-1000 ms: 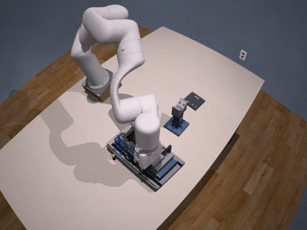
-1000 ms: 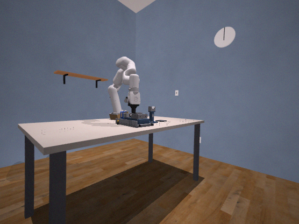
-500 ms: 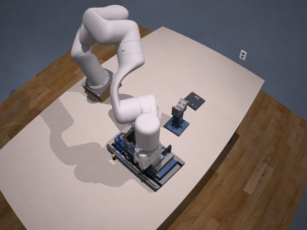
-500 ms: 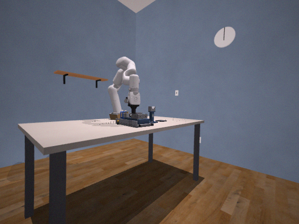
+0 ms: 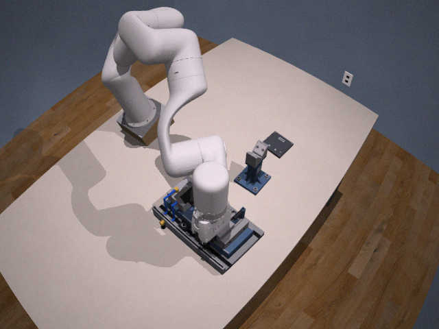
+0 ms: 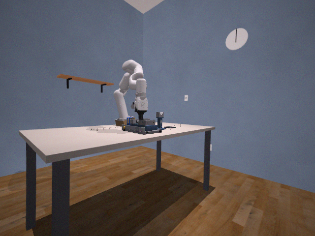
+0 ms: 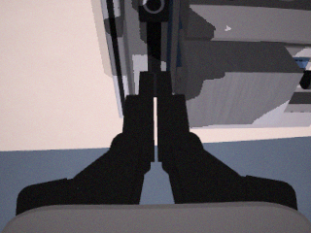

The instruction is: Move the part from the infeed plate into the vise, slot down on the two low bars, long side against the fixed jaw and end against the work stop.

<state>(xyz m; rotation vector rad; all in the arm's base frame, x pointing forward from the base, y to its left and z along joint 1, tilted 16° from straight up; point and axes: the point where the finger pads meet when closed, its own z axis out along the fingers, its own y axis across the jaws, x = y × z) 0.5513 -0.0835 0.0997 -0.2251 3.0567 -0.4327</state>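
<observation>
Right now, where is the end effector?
In the wrist view the end effector is shut on nothing, low over the vise, beside a grey block; the top view hides it under the arm.

The top view looks steeply down at the table (image 5: 304, 116); the exterior stands far off; the wrist looks along the end effector (image 7: 155, 100) at the vise (image 5: 226, 247), which all share.

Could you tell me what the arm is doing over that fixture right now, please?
The white arm is reaching down over the vise on the table, its pincer shut with nothing between the fingers. The infeed plate is bare. A grey block lies in the vise beside the fingertips; the V-block stand is untouched.
</observation>
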